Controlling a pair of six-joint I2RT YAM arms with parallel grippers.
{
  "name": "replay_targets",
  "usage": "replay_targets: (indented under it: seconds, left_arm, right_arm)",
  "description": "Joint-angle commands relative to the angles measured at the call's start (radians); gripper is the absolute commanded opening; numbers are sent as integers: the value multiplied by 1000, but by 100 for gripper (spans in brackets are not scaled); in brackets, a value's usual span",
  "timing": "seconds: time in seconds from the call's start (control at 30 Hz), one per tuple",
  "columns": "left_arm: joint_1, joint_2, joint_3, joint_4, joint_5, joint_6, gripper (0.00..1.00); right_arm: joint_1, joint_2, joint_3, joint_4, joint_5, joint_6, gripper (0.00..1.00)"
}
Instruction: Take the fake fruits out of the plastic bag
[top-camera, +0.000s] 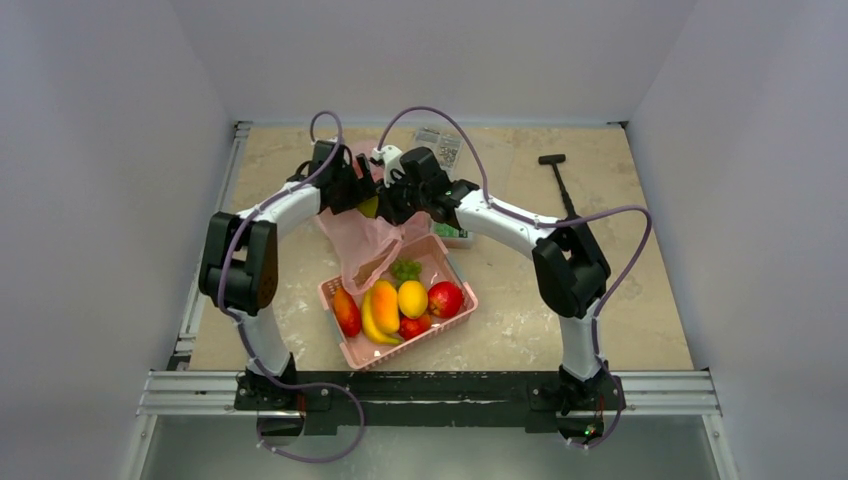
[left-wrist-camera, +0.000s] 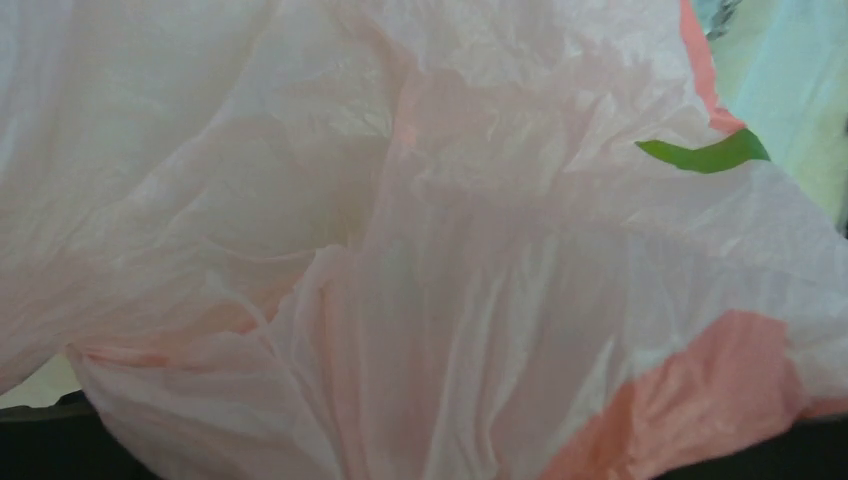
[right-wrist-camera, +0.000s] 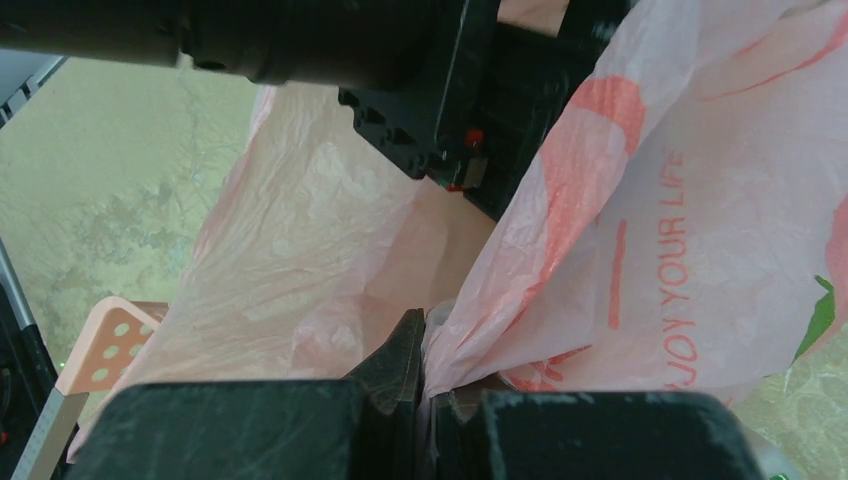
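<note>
1. Both arms are up over the middle of the marble-look table (top-camera: 600, 320). The thin crinkly translucent pink plastic bag (top-camera: 365, 245) hangs between them, just above the back corner of the rigid pink latticed basket (top-camera: 440, 328).
2. The right gripper (right-wrist-camera: 425, 345) is pinched tight on a fold of the bag film. In the right wrist view the two black fingers meet with the plastic squeezed between them.
3. The left gripper (top-camera: 352, 195) sits at the top of the bag but isn't gripping it. Its own camera shows mostly pink plastic, with the black fingers wide apart at the bottom corners.
4. The glossy plastic fake fruits (top-camera: 400, 300) are mostly in the basket already. I can see a yellow banana, a red apple, green grapes and some orange, yellow and red pieces.
5. The bag hangs limp and looks pretty flat, so I'd guess the emptying is nearly done.
6. One yellowish patch (top-camera: 368, 207) shows up between the grippers. It could be one last fruit stuck in the bag or just the printing, too small to tell.
7. What's left, I reckon, is to check that spot and shake out any straggler, then put the bag down.
</note>
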Motion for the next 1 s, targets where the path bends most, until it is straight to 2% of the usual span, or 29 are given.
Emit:
replay_targets:
  seconds: [0.0, 0.13, 0.23, 0.33, 0.4, 0.47, 0.63, 0.7, 0.97]
  left_arm:
    - [-9, 58, 39, -123, 37, 76, 82]
    - [-19, 80, 32, -111, 39, 76, 80]
    - [-19, 97, 36, -112, 33, 70, 72]
    - [-12, 73, 14, -67, 31, 67, 57]
    - [-8, 44, 7, -54, 23, 69, 42]
    - [-2, 2, 0, -48, 3, 73, 34]
    - [23, -125, -52, -21, -18, 79, 27]
    - [34, -174, -70, -22, -22, 81, 21]
    - [69, -385, -166, -68, 10, 114, 20]
  right_arm:
    - [-3, -16, 16, 18, -16, -20, 0]
    - [-4, -17, 17, 18, -14, -23, 0]
    - [-5, -15, 17, 14, -16, -23, 0]
    - [-4, -22, 6, 14, -13, -24, 0]
    - [-4, -26, -6, 17, -9, -25, 0]
    - [-4, -29, -15, 19, -12, -25, 0]
    - [-4, -34, -41, 30, -10, -25, 0]
    - [-4, -36, -42, 32, -6, -24, 0]
    - [-5, -27, -6, 39, 29, -16, 0]
